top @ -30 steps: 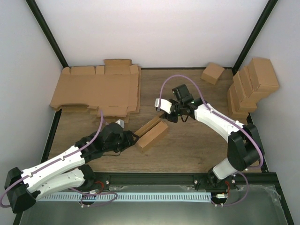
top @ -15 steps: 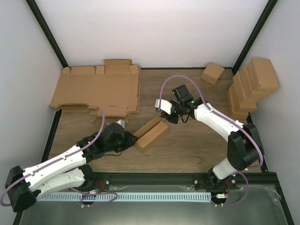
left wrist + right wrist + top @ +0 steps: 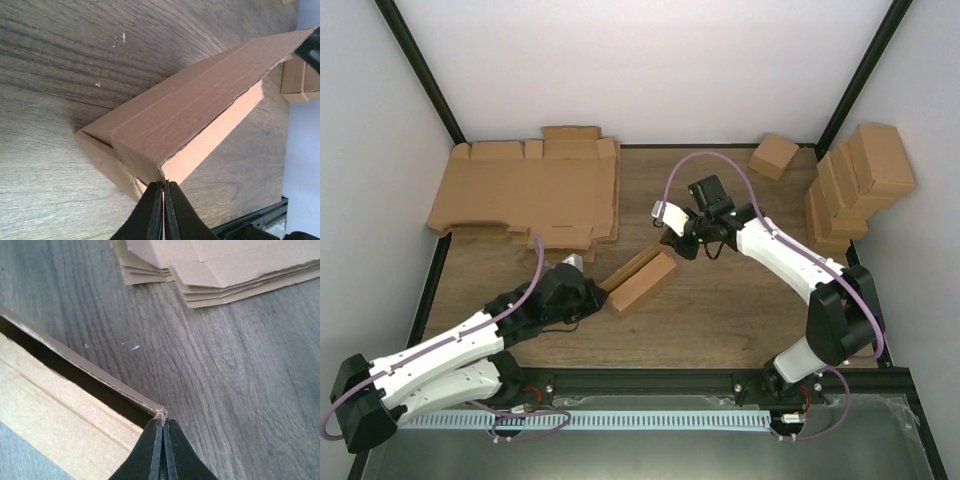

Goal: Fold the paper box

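The paper box [image 3: 642, 281], a brown oblong carton partly folded, lies slantwise mid-table. My left gripper [image 3: 603, 292] is at its near-left end. In the left wrist view the jaws [image 3: 163, 184] are shut, pinching a thin cardboard edge at the corner of the box [image 3: 185, 110]. My right gripper [image 3: 672, 247] is at the far-right end. In the right wrist view its jaws [image 3: 162, 422] are shut on the tip of a raised flap of the box [image 3: 60, 425], whose inside shows as a dark gap.
A stack of large flat cardboard sheets [image 3: 530, 190] lies at the back left, its edge also visible as sheets [image 3: 225, 265]. A small cube carton [image 3: 774, 156] sits at the back. Finished cartons [image 3: 855, 185] are piled against the right wall.
Both grippers have shut, each onto an end of the box. The box has shifted slightly left and its far end has moved with the right gripper.
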`<action>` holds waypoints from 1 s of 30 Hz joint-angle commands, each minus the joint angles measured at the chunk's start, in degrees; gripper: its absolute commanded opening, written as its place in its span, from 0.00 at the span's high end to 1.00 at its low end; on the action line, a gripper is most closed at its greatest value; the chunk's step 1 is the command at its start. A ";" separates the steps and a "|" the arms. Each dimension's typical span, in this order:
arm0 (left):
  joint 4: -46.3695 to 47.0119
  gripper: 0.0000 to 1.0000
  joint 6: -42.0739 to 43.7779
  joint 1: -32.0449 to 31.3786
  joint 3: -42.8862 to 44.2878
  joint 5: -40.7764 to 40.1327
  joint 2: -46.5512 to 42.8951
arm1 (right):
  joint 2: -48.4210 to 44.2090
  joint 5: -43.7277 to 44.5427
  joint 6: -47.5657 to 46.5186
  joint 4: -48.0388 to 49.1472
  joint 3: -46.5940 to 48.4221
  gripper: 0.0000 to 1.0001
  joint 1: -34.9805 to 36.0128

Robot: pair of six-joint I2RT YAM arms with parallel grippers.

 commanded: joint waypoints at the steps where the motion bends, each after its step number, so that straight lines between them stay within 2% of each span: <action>1: 2.38 0.96 4.27 0.85 1.32 -0.04 2.54 | -2.85 2.67 13.00 3.06 2.24 0.99 -0.30; 9: 1.27 0.96 19.68 11.56 13.12 13.35 15.96 | -10.10 11.80 28.92 7.02 -4.82 0.99 -0.03; 13: 0.23 0.96 24.82 12.17 18.57 14.35 21.40 | -11.85 17.42 37.52 7.46 -8.17 0.99 -0.04; 15: -0.16 0.96 26.25 12.38 20.23 14.79 23.18 | -12.09 17.39 40.73 7.83 -9.90 0.99 0.05; 20: -0.41 0.96 28.06 12.62 21.25 15.88 26.01 | -10.91 21.04 50.25 8.97 -12.95 0.99 0.15; 30: -2.01 0.93 30.42 12.79 21.82 16.50 26.04 | -8.73 22.65 54.19 8.86 -12.61 0.99 0.57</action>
